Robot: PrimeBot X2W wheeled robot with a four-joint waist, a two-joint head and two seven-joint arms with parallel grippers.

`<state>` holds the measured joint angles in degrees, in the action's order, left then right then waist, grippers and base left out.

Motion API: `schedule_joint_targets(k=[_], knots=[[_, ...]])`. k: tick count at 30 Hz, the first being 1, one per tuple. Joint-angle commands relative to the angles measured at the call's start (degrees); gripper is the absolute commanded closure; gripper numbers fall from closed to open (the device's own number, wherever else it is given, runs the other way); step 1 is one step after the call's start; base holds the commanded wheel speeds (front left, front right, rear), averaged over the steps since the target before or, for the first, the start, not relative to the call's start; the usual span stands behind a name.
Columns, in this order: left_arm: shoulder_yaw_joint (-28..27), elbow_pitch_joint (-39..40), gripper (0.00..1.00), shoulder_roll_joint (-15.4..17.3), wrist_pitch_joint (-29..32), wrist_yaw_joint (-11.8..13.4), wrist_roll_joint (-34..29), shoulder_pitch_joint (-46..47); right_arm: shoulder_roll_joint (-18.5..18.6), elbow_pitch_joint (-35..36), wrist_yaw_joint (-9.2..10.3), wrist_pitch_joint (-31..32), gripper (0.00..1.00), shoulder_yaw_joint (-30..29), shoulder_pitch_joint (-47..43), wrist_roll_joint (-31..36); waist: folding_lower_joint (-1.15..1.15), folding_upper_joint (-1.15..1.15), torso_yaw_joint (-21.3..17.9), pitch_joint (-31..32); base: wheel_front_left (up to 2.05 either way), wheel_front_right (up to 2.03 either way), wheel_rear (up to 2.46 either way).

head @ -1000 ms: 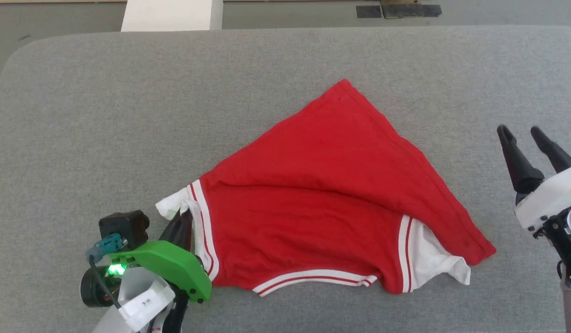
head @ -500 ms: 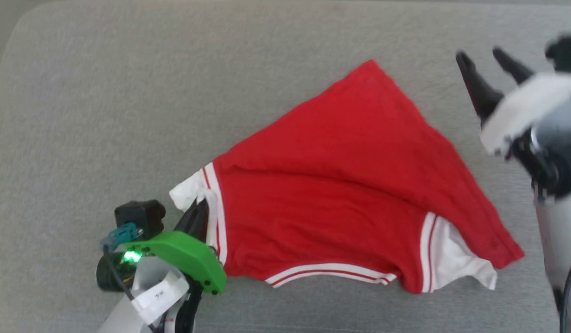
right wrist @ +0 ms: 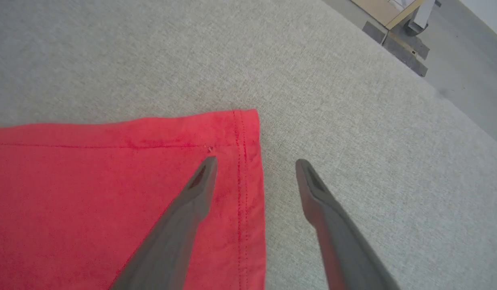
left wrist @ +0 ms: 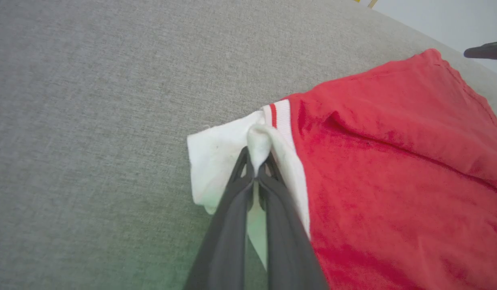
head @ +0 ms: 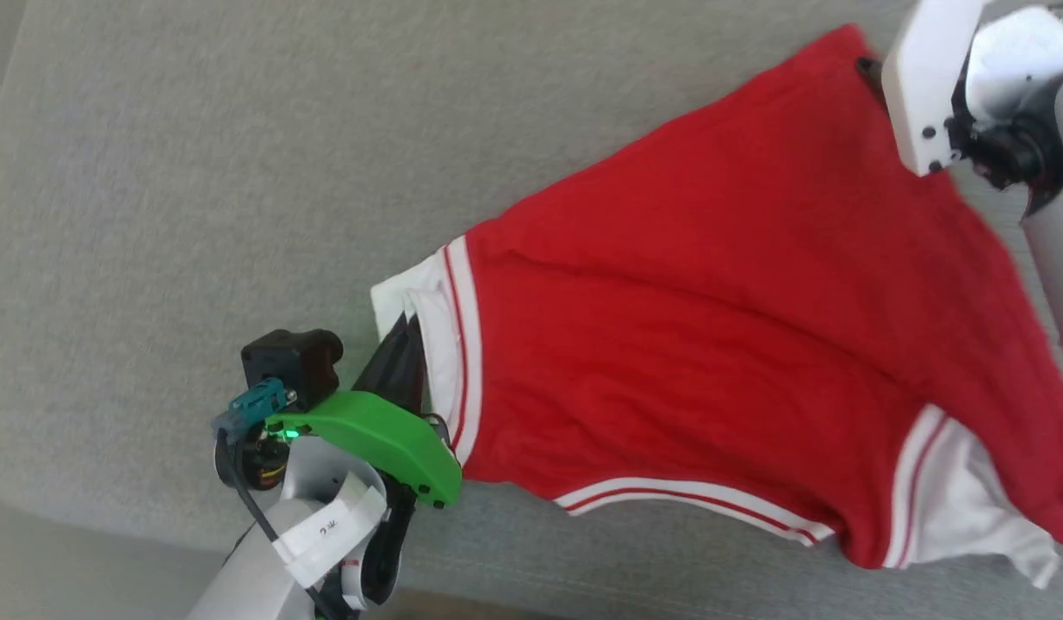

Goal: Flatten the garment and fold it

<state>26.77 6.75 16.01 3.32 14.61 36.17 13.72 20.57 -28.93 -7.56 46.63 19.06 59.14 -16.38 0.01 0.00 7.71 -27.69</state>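
Observation:
The garment (head: 712, 327), a red jersey with white sleeves and red-and-white striped trim, lies crumpled on the grey padded table (head: 195, 172). Its lettering is hidden. My left gripper (left wrist: 256, 169) is shut on a pinch of the white sleeve (left wrist: 216, 157) at the garment's left end; the head view shows the same left gripper (head: 402, 344) under the sleeve's edge. My right gripper (right wrist: 254, 165) is open just above the garment's far red hem corner (right wrist: 244, 125), one finger over the cloth, the other over bare table. The right wrist (head: 936, 86) shows at the top right of the head view.
The grey padded table's near edge (head: 83, 534) runs along the lower left of the head view. Beyond the table's far edge, the right wrist view shows grey floor and a wooden base (right wrist: 393, 12).
The head camera has tilted and swung, shifting the whole picture. My right arm has travelled from beside the garment to over its far hem corner. The left gripper keeps its hold on the sleeve.

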Motion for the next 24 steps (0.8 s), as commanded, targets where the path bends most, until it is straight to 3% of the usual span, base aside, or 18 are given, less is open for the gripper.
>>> schedule_joint_targets(k=[1,13,14,15,19,24], knots=[[0.0,0.6,1.00,-0.1,-0.5,0.0,-1.2,1.0,0.5,-0.7,0.08,1.7,0.00,0.9,1.9,0.7,-0.01,0.00,4.4,-4.8,0.00,0.00,0.00],[0.0,2.0,1.00,0.0,-1.3,0.7,-1.8,1.3,2.8,-2.1,0.08,17.9,0.00,7.9,3.4,-1.0,-0.01,0.00,5.6,-6.9,0.00,0.00,0.00],[-0.1,1.9,1.00,0.1,-1.3,0.7,-1.7,1.3,2.8,-1.9,0.08,18.9,0.66,7.7,3.1,-1.5,-0.01,0.00,5.4,-6.8,0.00,0.00,0.00],[-0.1,1.8,1.00,0.1,-1.2,0.8,-1.7,1.3,2.8,-1.5,0.08,19.3,1.00,7.5,3.0,-2.0,-0.01,0.00,5.1,-6.6,0.00,0.00,0.00],[-0.3,1.4,1.00,0.6,-1.0,0.7,-1.6,1.4,2.9,0.3,0.08,17.7,1.00,5.6,2.7,-3.1,-0.01,0.00,3.8,-5.0,0.00,0.00,0.00],[-0.9,0.6,1.00,1.7,-0.6,0.8,-1.4,1.1,1.6,1.3,0.08,11.1,1.00,1.7,2.1,-3.9,-0.01,0.00,1.2,-1.1,0.00,0.00,0.00]])
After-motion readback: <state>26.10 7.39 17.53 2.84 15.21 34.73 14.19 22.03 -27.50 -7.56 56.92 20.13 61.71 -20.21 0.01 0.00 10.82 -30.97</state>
